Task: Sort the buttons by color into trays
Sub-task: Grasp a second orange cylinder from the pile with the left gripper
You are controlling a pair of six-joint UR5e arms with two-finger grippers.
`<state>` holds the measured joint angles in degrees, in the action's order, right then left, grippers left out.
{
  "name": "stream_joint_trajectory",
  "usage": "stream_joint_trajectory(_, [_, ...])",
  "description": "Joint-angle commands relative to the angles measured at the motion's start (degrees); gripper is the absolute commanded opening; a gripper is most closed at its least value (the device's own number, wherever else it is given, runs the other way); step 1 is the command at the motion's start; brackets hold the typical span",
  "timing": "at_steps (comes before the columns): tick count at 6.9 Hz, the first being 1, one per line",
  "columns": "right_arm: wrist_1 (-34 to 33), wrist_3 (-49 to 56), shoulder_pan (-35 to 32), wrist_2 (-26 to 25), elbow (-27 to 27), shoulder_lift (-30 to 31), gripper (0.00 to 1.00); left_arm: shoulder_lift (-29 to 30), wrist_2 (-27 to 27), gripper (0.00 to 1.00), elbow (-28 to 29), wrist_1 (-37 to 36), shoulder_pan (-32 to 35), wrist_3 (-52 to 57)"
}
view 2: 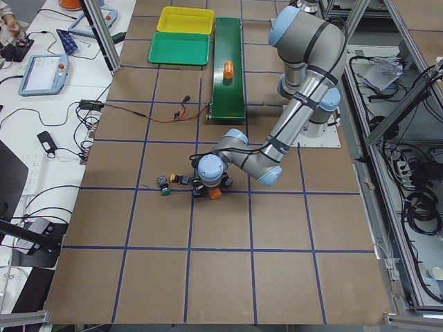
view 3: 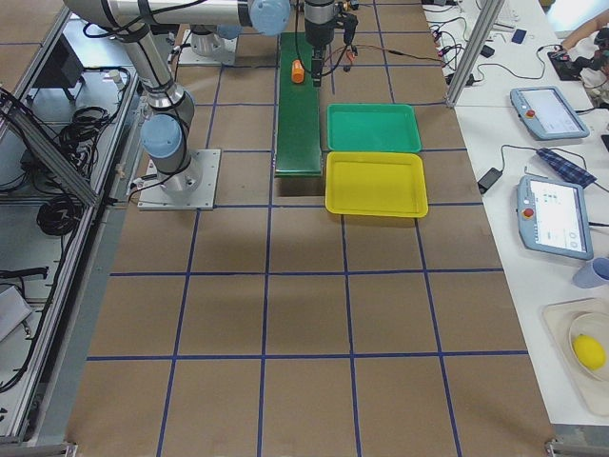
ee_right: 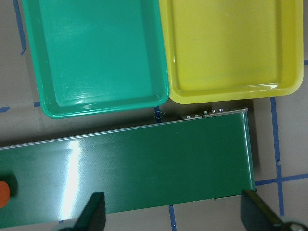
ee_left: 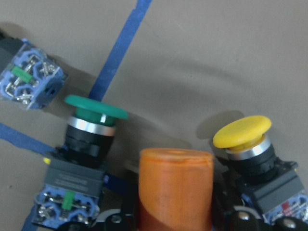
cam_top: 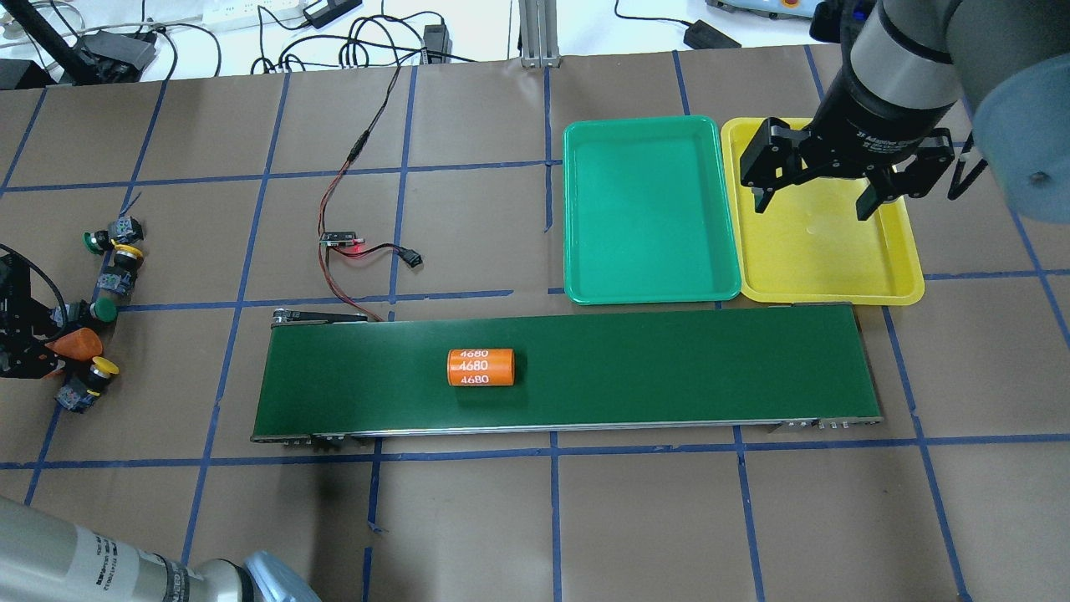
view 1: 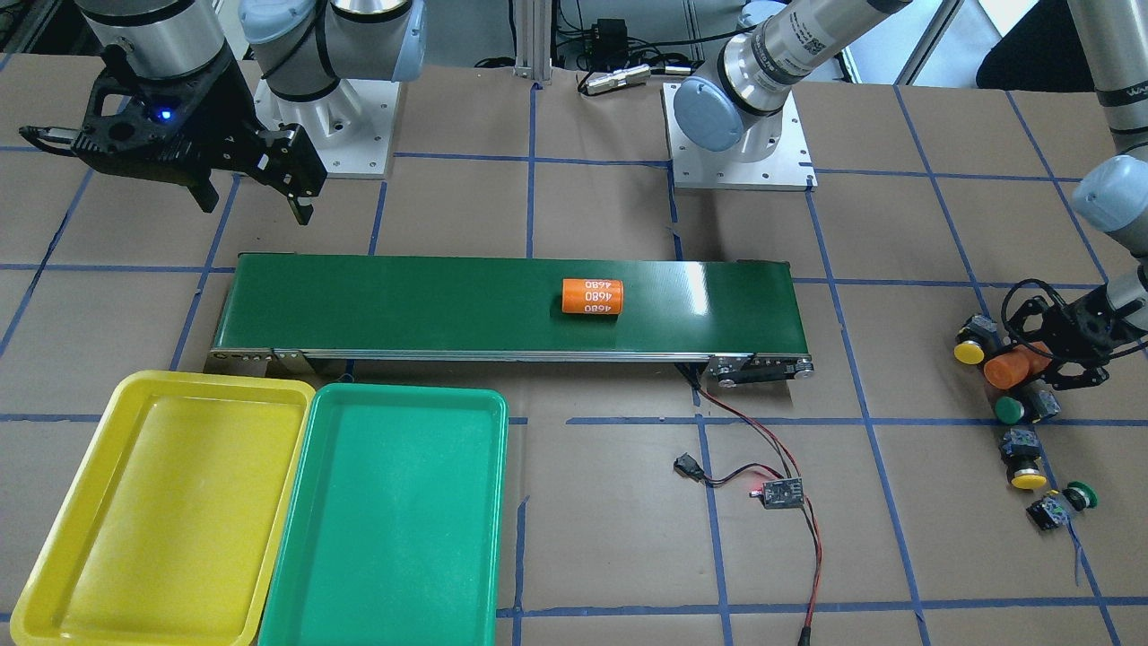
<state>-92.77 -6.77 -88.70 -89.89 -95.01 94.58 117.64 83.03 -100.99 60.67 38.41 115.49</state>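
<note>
Four buttons lie by my left gripper (view 1: 1022, 363): yellow (view 1: 970, 348), green (view 1: 1012, 408), yellow (view 1: 1027, 474) and green (view 1: 1081, 493). The left gripper is shut on an orange cylinder (ee_left: 175, 187), with a green button (ee_left: 96, 113) and a yellow button (ee_left: 243, 132) standing close on either side. The yellow tray (view 1: 54, 574) and green tray (view 1: 404, 395) lie side by side, both empty. My right gripper (cam_top: 809, 201) is open and empty, held high near the belt's end by the trays (ee_right: 178, 216).
A long dark green conveyor belt (view 1: 404, 305) crosses the table with a second orange cylinder marked 4680 (view 1: 592, 296) lying on it. A small circuit board with red and black wires (view 1: 776, 493) lies beside the belt.
</note>
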Motion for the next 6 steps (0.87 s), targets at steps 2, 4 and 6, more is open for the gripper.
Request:
stream_joint_trajectory(2, [-0.1,0.0,0.0,0.0,0.0,0.0,1.00,-5.4,0.7,0.20,0.9,8.8,3.0,-0.6])
stream_joint_trajectory(4, [0.0,-0.3,0.0,-0.1,-0.1,0.1,1.00,-12.2,0.6,0.20,-0.4,14.6,9.8,-0.6])
stream_joint_trajectory(6, [0.0,-3.3,0.0,0.4,-0.2,0.1,1.00,-19.5,0.7,0.20,-5.9,14.7,18.1,-0.7])
